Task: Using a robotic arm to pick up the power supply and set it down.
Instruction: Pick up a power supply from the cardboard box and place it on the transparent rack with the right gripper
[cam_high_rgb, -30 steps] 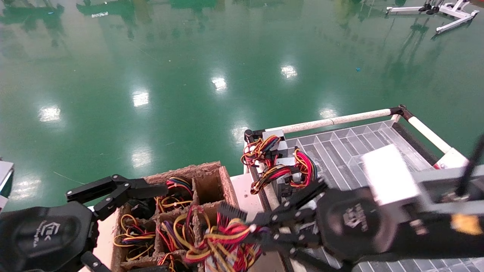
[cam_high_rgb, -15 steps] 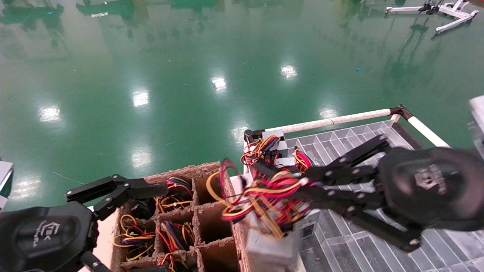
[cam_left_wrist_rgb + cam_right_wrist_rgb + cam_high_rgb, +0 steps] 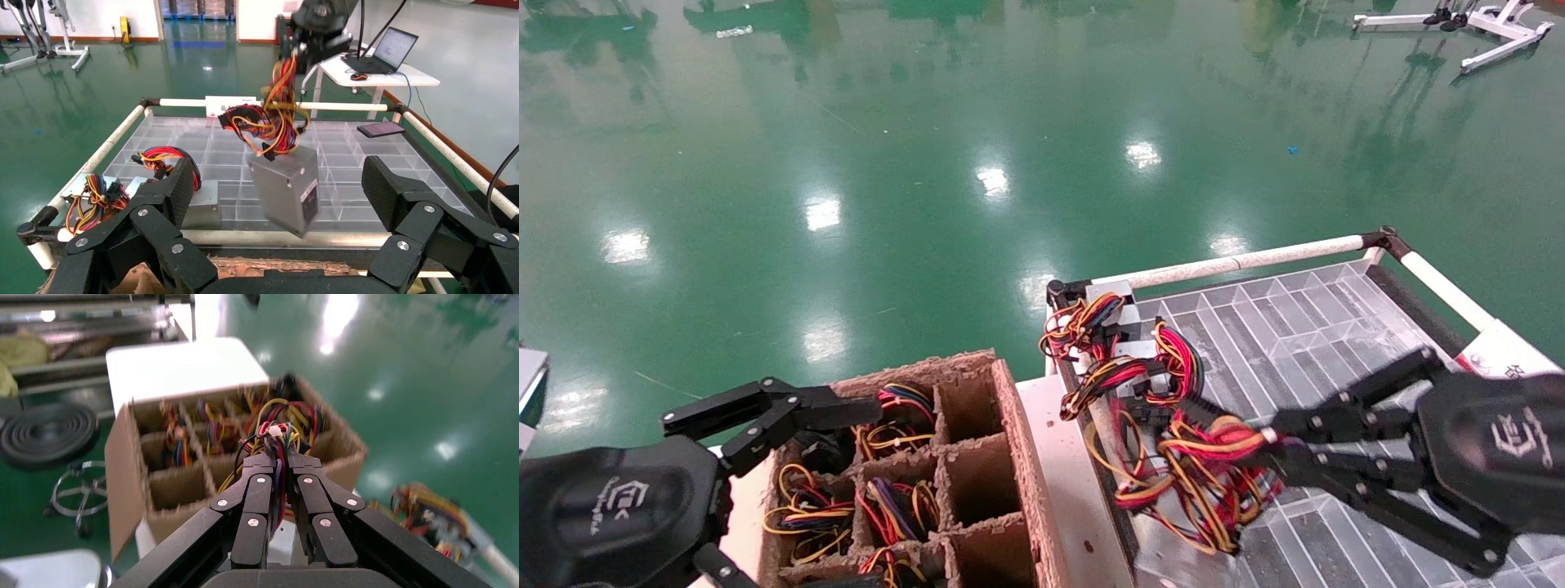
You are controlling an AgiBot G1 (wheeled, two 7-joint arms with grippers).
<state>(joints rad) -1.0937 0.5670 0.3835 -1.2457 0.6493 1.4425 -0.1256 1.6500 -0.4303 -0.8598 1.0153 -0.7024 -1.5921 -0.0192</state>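
Note:
The power supply (image 3: 286, 184) is a silver-grey metal box that hangs tilted by its red, yellow and black wires (image 3: 1193, 469) just above the near left part of the clear divided tray (image 3: 1295, 327). My right gripper (image 3: 1275, 449) is shut on that wire bundle; in the right wrist view the wires run between its closed fingers (image 3: 257, 496). It is seen from afar in the left wrist view, above the tray. My left gripper (image 3: 276, 177) stays parked over the cardboard box (image 3: 1005, 408), open with nothing in it.
The cardboard box has divided cells, some holding more wired units (image 3: 891, 502). Other power supplies (image 3: 1124, 359) lie at the tray's far left corner. White rails (image 3: 1238, 261) edge the tray's frame. A desk with a laptop (image 3: 392, 46) stands beyond it.
My right gripper has carried the power supply by its wires from above the cardboard box, rightward over the box wall, and on over the tray. The left arm has not moved.

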